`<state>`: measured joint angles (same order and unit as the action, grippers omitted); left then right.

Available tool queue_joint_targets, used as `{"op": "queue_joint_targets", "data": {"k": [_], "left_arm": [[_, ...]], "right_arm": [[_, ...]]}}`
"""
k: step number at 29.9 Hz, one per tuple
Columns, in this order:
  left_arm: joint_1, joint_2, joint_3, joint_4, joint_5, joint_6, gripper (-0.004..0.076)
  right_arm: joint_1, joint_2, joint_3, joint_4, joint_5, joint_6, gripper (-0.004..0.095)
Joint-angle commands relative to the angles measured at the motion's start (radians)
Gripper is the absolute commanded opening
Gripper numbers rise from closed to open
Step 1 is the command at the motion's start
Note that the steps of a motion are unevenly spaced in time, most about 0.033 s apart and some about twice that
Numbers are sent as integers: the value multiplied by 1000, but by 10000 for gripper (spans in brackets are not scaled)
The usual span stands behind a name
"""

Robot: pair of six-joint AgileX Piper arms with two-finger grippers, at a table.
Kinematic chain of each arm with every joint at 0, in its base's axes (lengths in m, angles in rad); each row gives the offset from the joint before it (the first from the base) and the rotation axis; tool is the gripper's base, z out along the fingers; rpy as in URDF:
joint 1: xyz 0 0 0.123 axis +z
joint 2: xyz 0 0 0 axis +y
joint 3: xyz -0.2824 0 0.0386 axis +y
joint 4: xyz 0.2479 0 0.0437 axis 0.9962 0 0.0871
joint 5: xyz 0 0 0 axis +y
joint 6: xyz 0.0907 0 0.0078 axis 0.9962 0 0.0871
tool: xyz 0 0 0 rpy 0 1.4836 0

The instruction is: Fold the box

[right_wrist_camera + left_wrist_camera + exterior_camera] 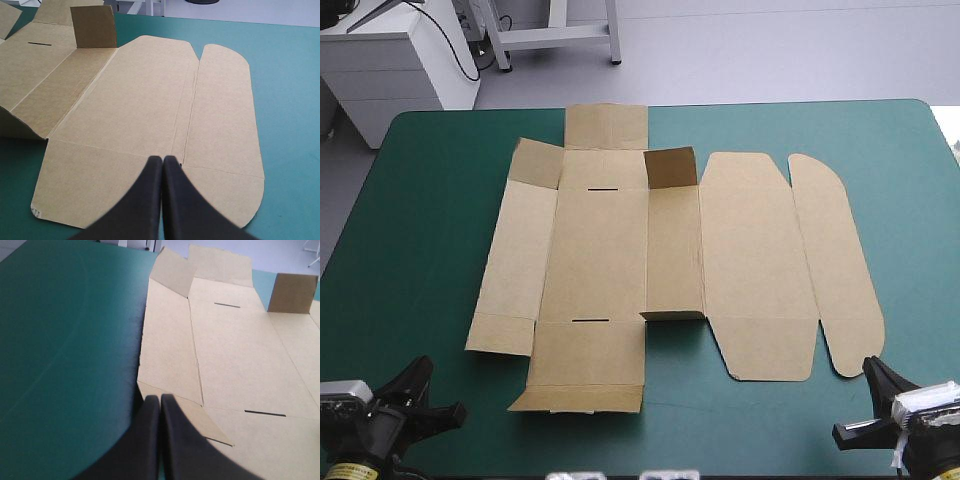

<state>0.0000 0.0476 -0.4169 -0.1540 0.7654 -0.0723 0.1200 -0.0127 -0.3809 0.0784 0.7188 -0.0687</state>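
The brown box [650, 265] lies as a cut sheet spread nearly flat on the teal-green cover, with one small flap [670, 167] standing up near the far middle. Its rounded lid panels [830, 265] reach toward the right. My left gripper [415, 380] rests at the near left corner, shut, short of the sheet's near left flap [185, 412]. My right gripper [875, 372] sits at the near right, shut, just short of the lid's near edge [150, 172]. In each wrist view the black fingers [160, 405] [162, 165] meet in one pointed arch with nothing between them.
Bare teal-green cover [430, 220] lies to the left and right of the sheet and along the near edge. Beyond the far edge stand a white cabinet [390, 60] and a metal frame [555, 35], off the table.
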Motion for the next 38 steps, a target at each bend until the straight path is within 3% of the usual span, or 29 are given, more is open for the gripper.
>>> {"op": "queue_joint_targets", "data": {"k": [1, 11, 19, 25, 30, 33, 38], "left_arm": [[2, 112, -86, 0, -75, -12, -8], [2, 531, -301, 160, -55, -12, -8], [7, 864, -447, 154, 64, 0, -4], [139, 1064, -544, -225, 151, 354, 18], [349, 1261, -647, -579, 379, 622, 17], [433, 1394, -718, -730, 531, 683, 15], [445, 1527, -768, -733, 528, 594, 14]], "right_arm": [[4, -23, -22, -3, -75, -3, -20], [4, -23, -22, -3, -75, -3, -20], [4, -23, -22, -3, -75, -3, -20], [4, -23, -22, -3, -75, -3, -20], [4, -23, -22, -3, -75, -3, -20], [4, -23, -22, -3, -75, -3, -20], [4, -23, -22, -3, -75, -3, -20]]}}
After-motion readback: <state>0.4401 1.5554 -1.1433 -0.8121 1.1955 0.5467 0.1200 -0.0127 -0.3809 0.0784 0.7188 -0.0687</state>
